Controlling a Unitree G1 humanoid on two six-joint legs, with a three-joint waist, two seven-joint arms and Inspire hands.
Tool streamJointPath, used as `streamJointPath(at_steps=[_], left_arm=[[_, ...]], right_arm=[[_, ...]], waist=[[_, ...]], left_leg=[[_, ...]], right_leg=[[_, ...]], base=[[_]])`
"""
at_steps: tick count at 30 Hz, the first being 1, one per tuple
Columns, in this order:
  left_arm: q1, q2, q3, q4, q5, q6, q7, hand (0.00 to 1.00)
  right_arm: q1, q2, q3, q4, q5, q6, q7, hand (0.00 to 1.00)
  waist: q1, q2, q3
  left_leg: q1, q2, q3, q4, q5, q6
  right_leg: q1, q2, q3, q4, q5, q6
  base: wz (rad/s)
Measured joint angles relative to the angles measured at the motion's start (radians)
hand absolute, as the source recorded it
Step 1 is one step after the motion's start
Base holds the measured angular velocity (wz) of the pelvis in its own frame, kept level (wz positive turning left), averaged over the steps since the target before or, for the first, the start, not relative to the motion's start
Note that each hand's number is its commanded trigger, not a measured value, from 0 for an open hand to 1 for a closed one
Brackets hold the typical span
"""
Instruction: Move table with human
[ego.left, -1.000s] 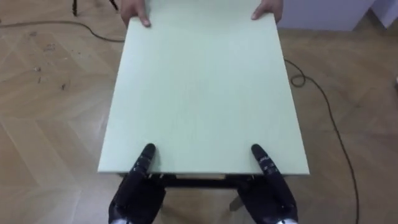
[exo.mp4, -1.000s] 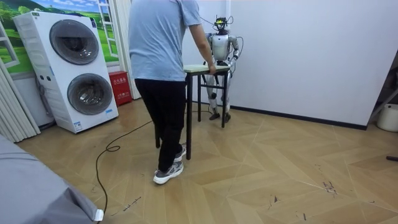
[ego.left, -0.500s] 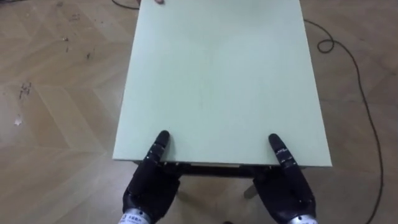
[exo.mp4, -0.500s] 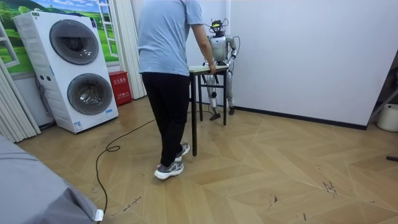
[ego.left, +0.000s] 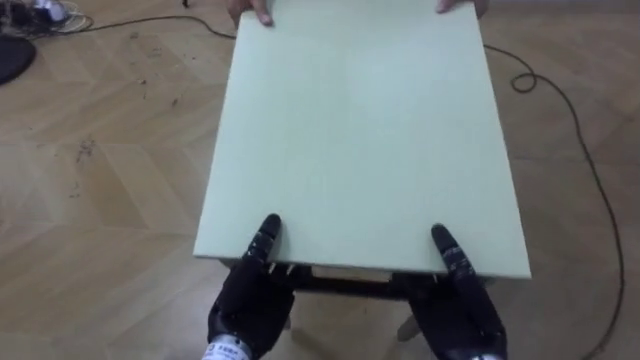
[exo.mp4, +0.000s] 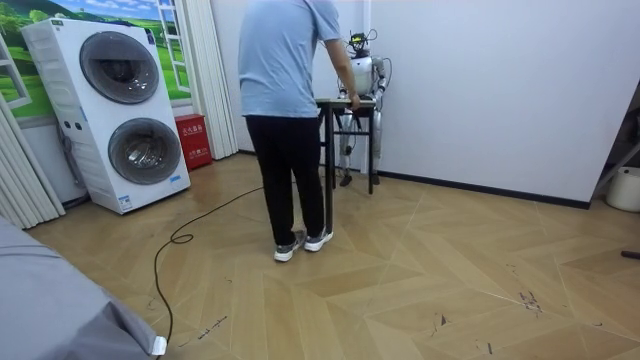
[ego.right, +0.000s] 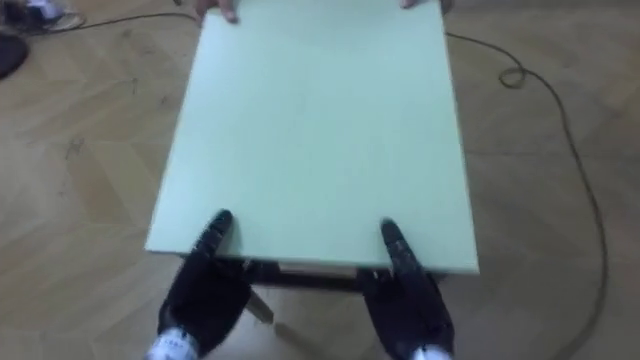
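A pale green table (ego.left: 360, 140) with dark legs is carried between me and a person (exo.mp4: 285, 90). My left hand (ego.left: 248, 300) grips its near edge at the left, thumb on top and fingers underneath. My right hand (ego.left: 455, 305) grips the same edge at the right in the same way. The person's hands (ego.left: 250, 10) hold the far edge at both corners. In the room view I stand close to the white wall behind the table (exo.mp4: 345, 100), and the person stands with their back to the camera.
A dark cable (ego.left: 570, 130) loops over the wooden floor right of the table. A stacked washer and dryer (exo.mp4: 115, 110) and a red box (exo.mp4: 193, 140) stand at the room view's left. A white wall (exo.mp4: 480, 90) is close behind me.
The person has stepped towards the room view's right and the table has moved with them towards the wall. I have gone back with it. Both grips are unchanged.
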Motion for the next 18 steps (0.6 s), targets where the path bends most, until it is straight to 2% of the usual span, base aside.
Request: streamJointPath(at_steps=[1,2,3,4,5,6,9,15,18], left_arm=[[0.002,-0.003,0.000,0.002,0.000,0.007,0.000,1.00],[0.014,-0.006,0.000,0.001,-0.001,0.015,0.000,1.00],[0.021,-0.009,0.004,-0.001,-0.003,0.012,-0.009,1.00],[0.021,-0.006,0.004,-0.001,-0.003,0.010,-0.015,1.00],[0.022,0.004,0.005,-0.002,0.000,0.005,-0.034,1.00],[0.029,0.009,0.005,-0.007,0.000,0.004,-0.038,1.00],[0.037,0.011,0.005,-0.010,-0.001,0.002,-0.041,1.00],[0.047,0.026,0.003,-0.027,-0.001,-0.029,-0.044,1.00],[0.047,0.031,0.003,-0.034,-0.001,-0.042,-0.047,1.00]], right_arm=[[-0.001,-0.009,0.002,0.000,0.004,-0.001,-0.003,1.00],[-0.004,-0.027,0.008,-0.003,0.012,-0.001,-0.011,1.00],[-0.005,-0.029,0.007,-0.003,0.017,-0.001,-0.015,1.00],[-0.005,-0.025,0.010,-0.003,0.022,-0.001,-0.015,1.00],[-0.003,-0.022,0.014,-0.003,0.031,-0.001,-0.015,1.00],[-0.001,-0.023,0.016,-0.003,0.031,0.000,-0.015,1.00],[0.000,-0.022,0.018,-0.002,0.026,-0.002,-0.015,1.00],[-0.003,-0.011,0.030,-0.003,0.024,-0.002,-0.014,1.00],[-0.012,-0.013,0.046,-0.004,0.024,-0.018,-0.012,1.00]], waist=[[0.018,0.012,-0.0042],[0.053,0.026,-0.0122],[0.076,0.030,-0.0180],[0.077,0.025,-0.0146],[0.076,0.008,-0.0076],[0.075,0.000,-0.0068],[0.074,-0.001,-0.0067],[0.075,-0.007,-0.0062],[0.075,-0.008,-0.0059]], left_leg=[[-0.004,0.005,-0.002,0.003,0.001,-0.005],[-0.005,0.006,-0.024,-0.018,0.004,-0.002],[0.008,0.007,-0.033,-0.047,0.011,0.003],[0.013,0.007,-0.035,-0.059,0.018,0.003],[0.021,0.007,-0.042,-0.079,0.032,0.005],[0.020,0.012,-0.043,-0.083,0.036,0.006],[0.016,0.012,-0.043,-0.099,0.042,0.016],[0.018,0.007,-0.048,-0.120,0.046,0.021],[0.018,0.008,-0.058,-0.129,0.046,0.021]], right_leg=[[0.003,0.017,0.005,-0.022,0.009,0.003],[0.014,0.055,0.009,-0.080,0.046,-0.007],[0.031,0.079,0.012,-0.130,0.087,-0.026],[0.041,0.083,0.010,-0.146,0.098,-0.027],[0.058,0.086,0.003,-0.176,0.114,-0.025],[0.071,0.096,0.001,-0.207,0.134,-0.022],[0.087,0.101,0.001,-0.263,0.165,-0.012],[0.097,0.103,0.001,-0.298,0.177,-0.003],[0.105,0.106,-0.009,-0.314,0.178,-0.002]], base=[[-0.61],[-0.83],[-0.69],[-0.22],[0.06],[0.07],[-0.01],[0.01],[0.08]])
